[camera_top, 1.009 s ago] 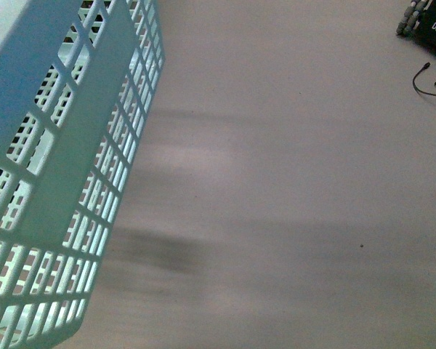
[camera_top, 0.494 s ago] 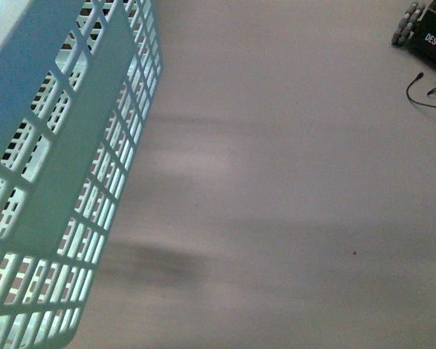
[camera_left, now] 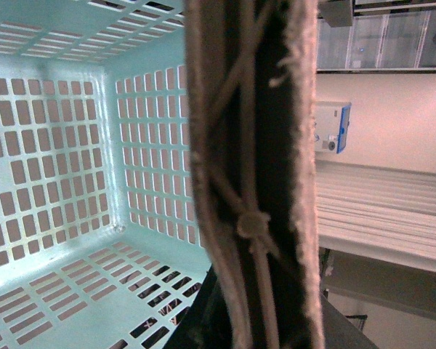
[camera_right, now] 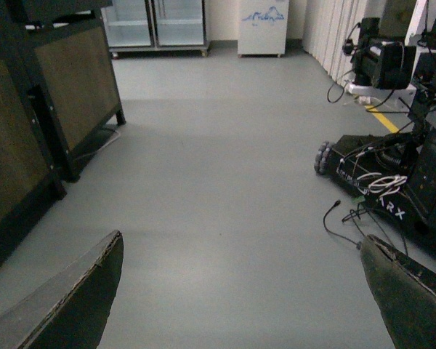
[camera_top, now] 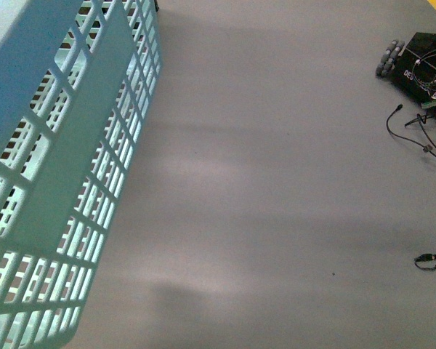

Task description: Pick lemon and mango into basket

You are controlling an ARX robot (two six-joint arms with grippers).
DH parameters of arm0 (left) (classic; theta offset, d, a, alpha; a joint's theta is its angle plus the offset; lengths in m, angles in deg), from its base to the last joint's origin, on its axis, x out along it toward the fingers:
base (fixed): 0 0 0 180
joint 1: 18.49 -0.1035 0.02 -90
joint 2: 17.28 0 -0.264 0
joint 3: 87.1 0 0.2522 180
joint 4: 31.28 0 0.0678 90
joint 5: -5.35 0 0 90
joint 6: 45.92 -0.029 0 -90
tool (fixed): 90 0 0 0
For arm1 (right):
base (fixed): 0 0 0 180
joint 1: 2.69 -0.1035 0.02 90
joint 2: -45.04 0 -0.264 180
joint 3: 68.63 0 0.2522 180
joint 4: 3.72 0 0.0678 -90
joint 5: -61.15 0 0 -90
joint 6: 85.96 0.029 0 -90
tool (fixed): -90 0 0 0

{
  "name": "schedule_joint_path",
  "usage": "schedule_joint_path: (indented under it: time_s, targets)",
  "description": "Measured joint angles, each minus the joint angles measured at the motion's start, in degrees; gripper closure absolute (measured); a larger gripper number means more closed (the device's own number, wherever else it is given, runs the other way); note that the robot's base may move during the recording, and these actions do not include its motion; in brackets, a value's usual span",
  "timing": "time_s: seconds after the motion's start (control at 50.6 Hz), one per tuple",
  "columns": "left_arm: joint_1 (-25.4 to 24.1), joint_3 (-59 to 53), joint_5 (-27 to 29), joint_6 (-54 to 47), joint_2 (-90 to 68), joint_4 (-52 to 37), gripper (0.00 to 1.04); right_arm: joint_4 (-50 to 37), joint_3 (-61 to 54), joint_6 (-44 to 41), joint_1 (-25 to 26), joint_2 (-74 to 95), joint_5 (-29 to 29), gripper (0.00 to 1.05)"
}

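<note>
Basket (camera_top: 51, 182) took up the near left, grey floor (camera_top: 276, 182) to its right. Right gripper (camera_right: 238, 251) was spread wide above that floor. Left gripper (camera_left: 261, 182) hung beside the basket's wall, way too close-up, so I honestly couldn't tell its state.

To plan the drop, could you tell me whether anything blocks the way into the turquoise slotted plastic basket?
Nothing visible does: the turquoise slotted plastic basket shows a bare bottom, though a dark frayed strip hides part of it. No fruit is in view.
</note>
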Motion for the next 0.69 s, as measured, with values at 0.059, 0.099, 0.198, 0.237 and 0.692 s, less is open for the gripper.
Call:
schedule_joint_path:
  time_s: [0.059,0.099,0.198,0.237,0.692]
  targets:
    - [0.0,0.02,0.02,0.0,0.0,0.0,1.0,0.0,0.0,0.0,0.0,0.0,0.02,0.09]
    - [0.0,0.02,0.0,-0.02,0.0,0.0,1.0,0.0,0.0,0.0,0.0,0.0,0.0,0.09]
    - [0.0,0.0,0.0,0.0,0.0,0.0,1.0,0.0,0.0,0.02,0.0,0.0,0.04,0.09]
    - [0.0,0.02,0.0,-0.02,0.0,0.0,1.0,0.0,0.0,0.04,0.0,0.0,0.02,0.09]
    - [0.0,0.02,0.0,-0.02,0.0,0.0,1.0,0.0,0.0,0.02,0.0,0.0,0.02,0.09]
